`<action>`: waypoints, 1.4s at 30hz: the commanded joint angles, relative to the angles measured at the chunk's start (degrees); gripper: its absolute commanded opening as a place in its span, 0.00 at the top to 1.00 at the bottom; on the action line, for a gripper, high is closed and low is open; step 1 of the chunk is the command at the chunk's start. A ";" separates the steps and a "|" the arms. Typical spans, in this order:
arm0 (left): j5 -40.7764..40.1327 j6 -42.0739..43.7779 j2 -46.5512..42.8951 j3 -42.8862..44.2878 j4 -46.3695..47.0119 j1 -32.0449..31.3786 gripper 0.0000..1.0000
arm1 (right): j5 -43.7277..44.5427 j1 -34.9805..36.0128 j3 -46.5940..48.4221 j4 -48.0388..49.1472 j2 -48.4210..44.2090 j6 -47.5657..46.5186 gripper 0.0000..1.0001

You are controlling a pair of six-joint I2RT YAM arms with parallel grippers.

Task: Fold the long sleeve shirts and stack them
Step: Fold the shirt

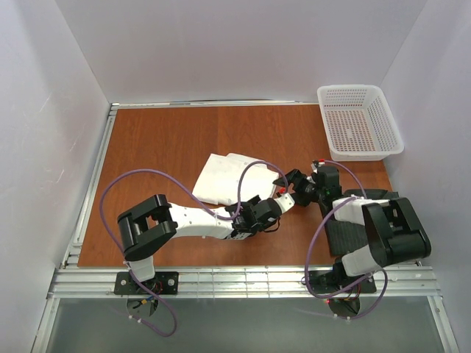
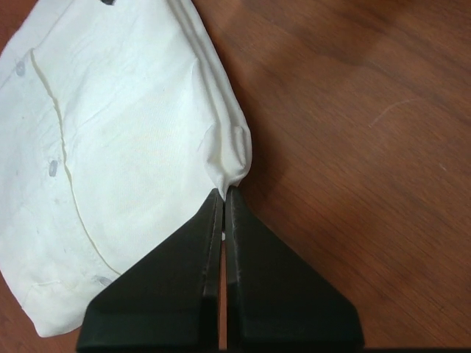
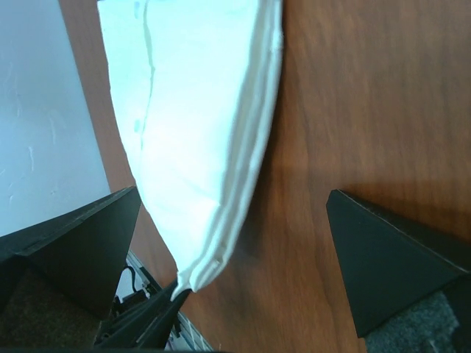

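**Table** (image 1: 162,140): brown wood grain, with white walls on three sides.

**White shirt** (image 1: 224,180): you have it folded into a flat packet, lying a little left of the table's middle. In your left wrist view the button strip faces up, with small buttons along it. The layered fold edge runs down to the near right corner, which is bunched into a small knot of cloth.

**Left gripper** (image 2: 224,197): your jaws are pressed together, and their tips pinch that bunched corner of the white shirt. The rest of the shirt lies to the left of the fingers, with bare wood to their right.

**Right gripper** (image 3: 234,193): your jaws stand wide apart with nothing clamped. It sits just right of the left gripper and points at the same corner. In its own view, the white shirt's folded edge shows in the gap between the two fingers. The left gripper's tips meet the cloth at the bottom of that view.

**Dark shirt** (image 1: 340,235): it lies at the near right of the table, mostly hidden under your right arm. You cannot tell how it is folded.

**Basket** (image 1: 360,121): white mesh, in the far right corner, well apart from both shirts.
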 commanded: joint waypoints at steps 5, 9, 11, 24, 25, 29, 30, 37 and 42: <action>2.18 -5.95 -3.67 -1.63 -0.70 0.34 1.00 | -1.73 4.42 0.54 17.91 12.21 8.96 0.07; 2.18 -8.50 -3.67 -0.93 -1.31 0.43 1.00 | -0.14 7.86 1.94 18.98 16.79 11.07 0.09; 1.13 -9.90 -3.93 -0.40 -1.58 0.43 1.00 | 1.26 9.09 1.33 19.16 17.32 11.60 0.10; -1.25 -16.06 -9.20 1.79 -5.35 4.65 1.00 | 8.64 7.60 -3.86 9.15 6.61 6.60 0.11; -1.34 -16.32 -9.29 2.14 -5.71 4.74 1.00 | 8.65 7.60 -3.68 7.31 5.99 6.42 0.10; -1.16 -17.20 -9.29 4.34 -6.68 5.00 1.00 | 6.72 7.60 -4.21 6.68 4.23 9.05 0.08; -1.07 -17.38 -9.21 4.52 -6.77 5.00 1.00 | 6.19 8.03 -4.03 6.77 4.14 9.49 0.07; 0.16 -18.61 -8.77 5.57 -6.94 5.00 1.00 | 6.01 10.76 -1.84 12.30 7.03 15.82 0.07; 2.09 -19.84 -9.29 5.05 -6.94 5.00 1.00 | 6.01 11.38 1.32 14.32 11.95 17.67 0.09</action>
